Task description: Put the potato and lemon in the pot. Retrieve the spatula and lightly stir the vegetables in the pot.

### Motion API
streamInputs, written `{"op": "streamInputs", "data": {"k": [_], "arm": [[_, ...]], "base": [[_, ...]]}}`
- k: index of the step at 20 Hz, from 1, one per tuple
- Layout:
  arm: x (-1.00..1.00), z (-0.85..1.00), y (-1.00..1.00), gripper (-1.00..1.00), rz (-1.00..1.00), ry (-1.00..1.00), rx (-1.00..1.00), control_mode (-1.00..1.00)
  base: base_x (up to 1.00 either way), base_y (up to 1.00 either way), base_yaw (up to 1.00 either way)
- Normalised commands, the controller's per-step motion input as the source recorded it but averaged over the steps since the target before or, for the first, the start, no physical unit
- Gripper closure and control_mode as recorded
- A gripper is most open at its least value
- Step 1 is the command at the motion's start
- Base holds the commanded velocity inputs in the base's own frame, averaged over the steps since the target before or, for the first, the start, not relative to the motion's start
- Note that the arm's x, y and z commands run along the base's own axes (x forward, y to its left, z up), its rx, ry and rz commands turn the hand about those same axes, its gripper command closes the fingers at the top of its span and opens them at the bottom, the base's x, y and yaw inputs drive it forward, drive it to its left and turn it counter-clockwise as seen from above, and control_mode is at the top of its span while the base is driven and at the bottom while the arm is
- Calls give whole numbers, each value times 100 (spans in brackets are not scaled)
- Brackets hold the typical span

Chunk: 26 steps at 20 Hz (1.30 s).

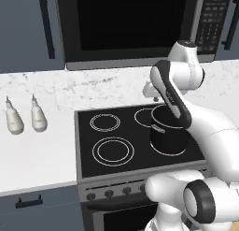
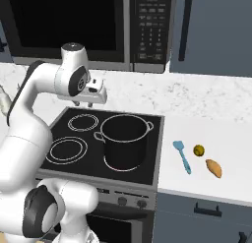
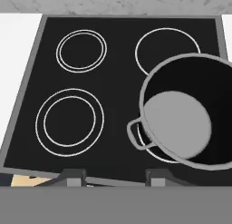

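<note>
The dark pot [image 2: 125,141] stands on the front right burner of the stove, and its grey bottom is bare in the hand view [image 3: 179,121]. In the left base view the pot [image 1: 168,140] is partly behind my arm. My gripper [image 2: 83,105] hangs above the front of the cooktop, left of the pot, open, with nothing between its fingertips [image 3: 72,175]. On the white counter right of the stove lie the light-blue spatula [image 2: 182,156], the small yellow lemon [image 2: 199,150] and the orange-brown potato [image 2: 214,168].
The black cooktop [image 1: 112,132] has three free burners. Two pale bottles [image 1: 14,119] [image 1: 38,115] stand on the left counter. A microwave [image 2: 74,20] hangs above the stove, with cabinets on either side. Knobs [image 1: 108,193] line the stove's front.
</note>
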Motion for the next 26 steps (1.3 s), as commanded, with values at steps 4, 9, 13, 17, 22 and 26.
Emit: {"op": "streamInputs", "data": {"k": [4, 9, 13, 17, 22, 26], "arm": [[0, 0, 0, -100, 0, 0, 0, 100], [0, 0, 0, -100, 0, 0, 0, 100], [0, 0, 0, -100, 0, 0, 0, 100], [0, 0, 0, -100, 0, 0, 0, 100], [0, 0, 0, -100, 0, 0, 0, -100], [0, 0, 0, -100, 0, 0, 0, -100]], "base": [[0, -34, 2], [0, -100, 1], [0, -100, 0], [0, -76, 0], [0, -19, -1], [0, 0, 0]]}}
